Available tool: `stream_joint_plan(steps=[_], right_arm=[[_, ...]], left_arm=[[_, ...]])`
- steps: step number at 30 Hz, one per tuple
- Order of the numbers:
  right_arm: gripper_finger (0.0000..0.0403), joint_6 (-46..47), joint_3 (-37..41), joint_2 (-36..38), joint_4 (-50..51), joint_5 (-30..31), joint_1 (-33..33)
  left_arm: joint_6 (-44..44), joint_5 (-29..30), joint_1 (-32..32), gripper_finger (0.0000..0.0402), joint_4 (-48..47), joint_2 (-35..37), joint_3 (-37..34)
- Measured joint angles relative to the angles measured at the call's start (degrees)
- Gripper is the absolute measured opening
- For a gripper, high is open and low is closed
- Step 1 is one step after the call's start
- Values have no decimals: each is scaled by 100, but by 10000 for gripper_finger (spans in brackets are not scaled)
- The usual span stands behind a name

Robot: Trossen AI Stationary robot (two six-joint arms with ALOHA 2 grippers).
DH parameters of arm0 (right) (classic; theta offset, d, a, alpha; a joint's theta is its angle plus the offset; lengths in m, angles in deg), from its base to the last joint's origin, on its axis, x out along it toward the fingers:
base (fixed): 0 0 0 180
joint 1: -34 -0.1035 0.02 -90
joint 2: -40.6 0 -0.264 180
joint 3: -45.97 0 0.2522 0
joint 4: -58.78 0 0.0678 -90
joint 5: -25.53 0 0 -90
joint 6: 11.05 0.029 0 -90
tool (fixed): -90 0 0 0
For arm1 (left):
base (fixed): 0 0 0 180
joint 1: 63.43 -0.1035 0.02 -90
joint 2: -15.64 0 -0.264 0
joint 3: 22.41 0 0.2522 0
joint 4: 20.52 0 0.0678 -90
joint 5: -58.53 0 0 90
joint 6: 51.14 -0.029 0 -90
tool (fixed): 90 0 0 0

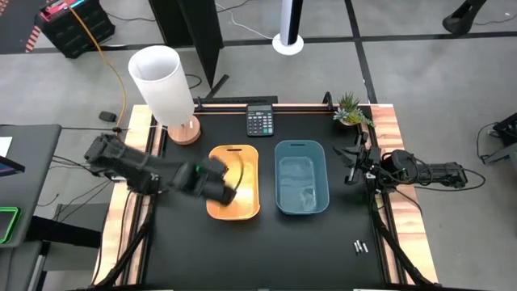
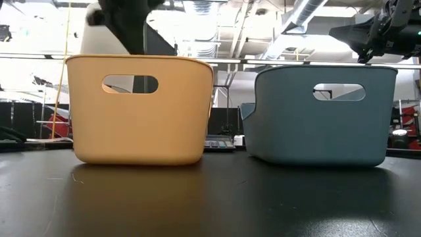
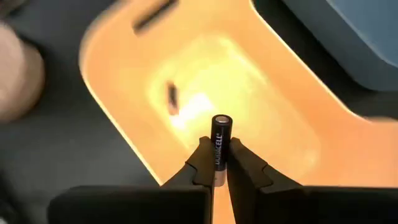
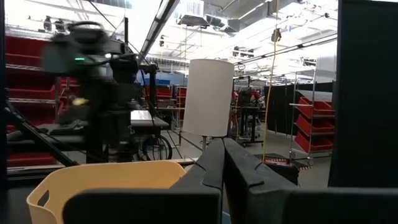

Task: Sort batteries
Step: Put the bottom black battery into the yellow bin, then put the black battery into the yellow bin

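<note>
Orange plastic filled the left wrist view, where the left gripper point(image 3: 216, 163) hung over the orange bin point(image 1: 246, 202) with its two fingers pinched on a dark battery point(image 3: 220, 140), while another small dark battery point(image 3: 171, 95) lay on the bin's floor. The blue bin point(image 1: 301, 208) stood just beside the orange one, and three more batteries point(image 1: 359, 246) lay on the black table point(image 1: 266, 255) near its front right corner. The right gripper point(image 4: 222, 163) waited at the table's right edge, fingers pressed together on nothing.
</note>
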Motion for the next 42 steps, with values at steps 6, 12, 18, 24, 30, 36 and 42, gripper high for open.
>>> stream_joint_plan(steps=[6, 12, 18, 24, 30, 36, 42], right_arm=[[24, -1, 0, 0, 4, 0, -1], [24, -31, -1, 1, 13, 0, 0], [24, -43, 1, 0, 33, 0, 0], [24, -48, 1, 2, 39, 0, 0], [24, -49, 1, 0, 49, 0, 0], [24, -49, 1, 2, 49, 0, 0], [24, -49, 1, 2, 46, 0, 0]], left_arm=[[-1797, -216, -898, 68, -230, 3, -69], [-2589, -454, -1282, 201, -218, 4, -81], [-3160, -830, -1318, 259, -1005, -2, -89], [-3247, -1456, -1312, 242, -1860, 2, -613], [-3082, -1788, -1312, 226, -1798, 274, -1287], [-2586, -2059, -1312, 219, -1586, 1011, -2064], [-2324, -2541, -1257, 209, -1458, 1481, -2823]])
